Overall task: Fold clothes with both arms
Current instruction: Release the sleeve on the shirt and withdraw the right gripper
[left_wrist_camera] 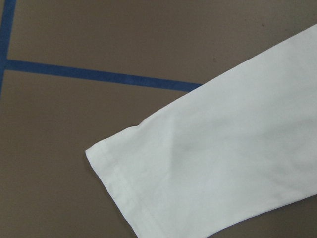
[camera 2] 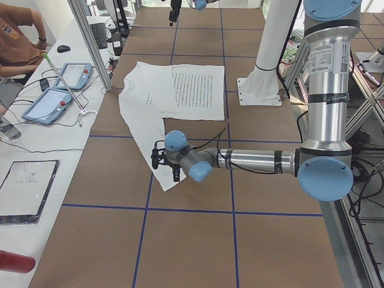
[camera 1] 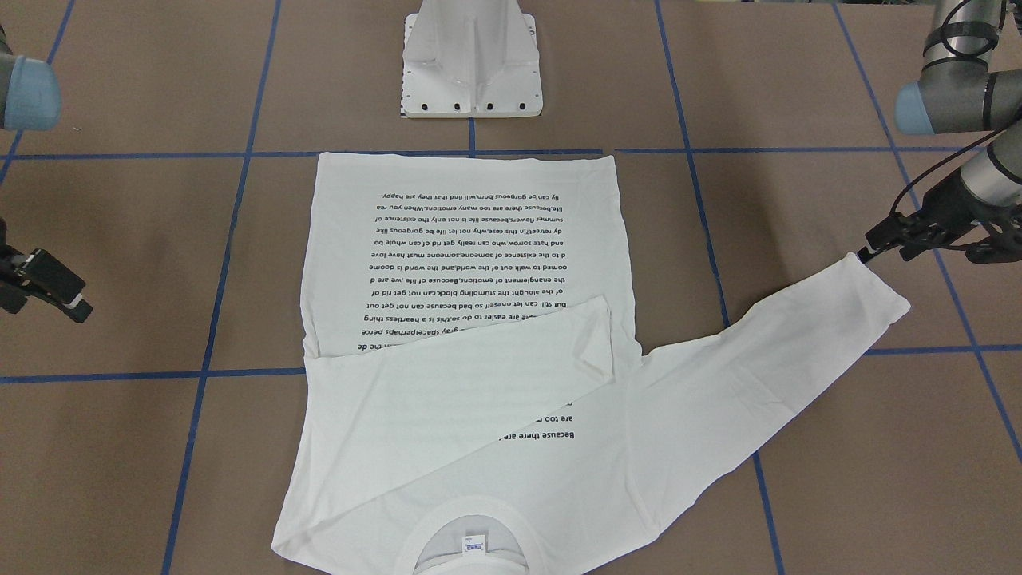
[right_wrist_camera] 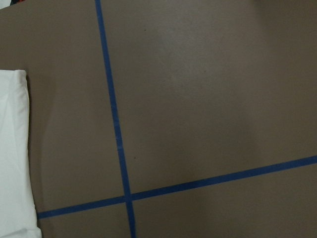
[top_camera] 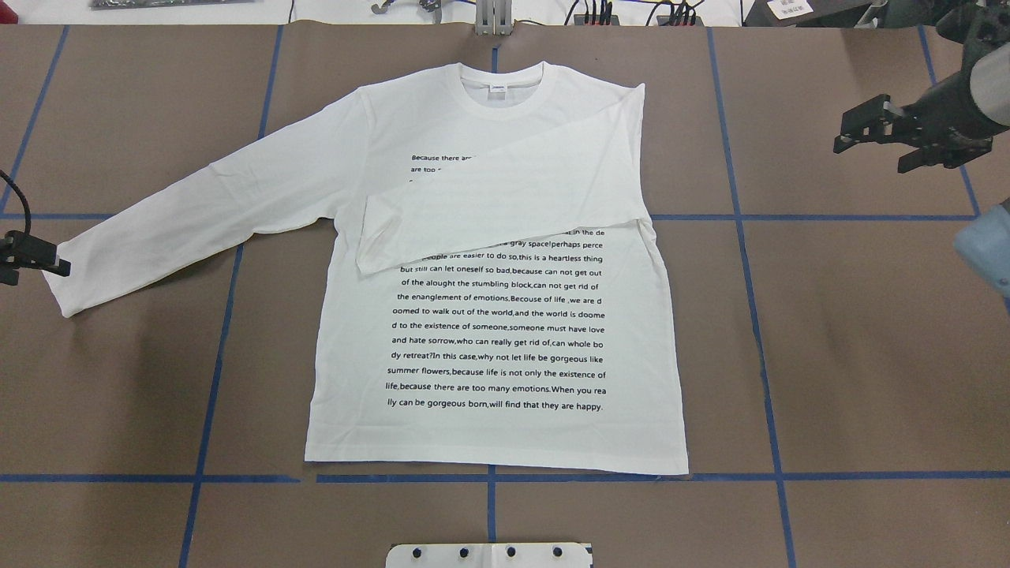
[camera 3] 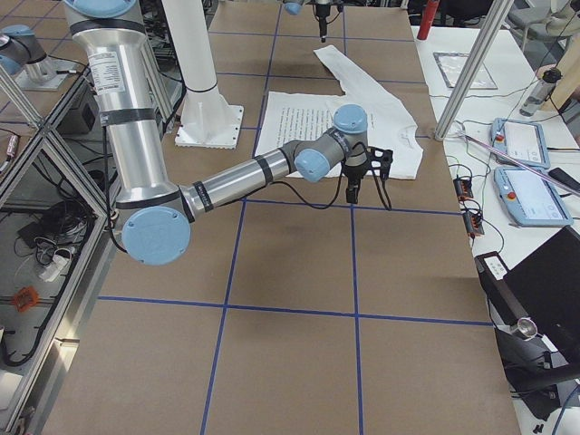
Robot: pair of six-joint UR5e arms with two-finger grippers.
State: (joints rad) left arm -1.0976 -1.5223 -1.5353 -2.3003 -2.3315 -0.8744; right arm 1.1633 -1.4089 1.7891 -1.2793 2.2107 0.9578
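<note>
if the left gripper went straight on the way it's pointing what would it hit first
Most likely the sleeve cuff, which lies right ahead of the left gripper on the table; how much gap is left is hard to judge.

Left gripper [camera 2: 166,173] at T-shirt [camera 2: 150,103] cuff

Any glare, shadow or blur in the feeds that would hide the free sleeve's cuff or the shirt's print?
Overhead exterior: even light, T-shirt print sharp, soft shadow under the sleeve. Left wrist view: cuff and hem stitching in focus, no glare. Right wrist view: pale sheen on the table, white cloth edge nearly blown out.
</note>
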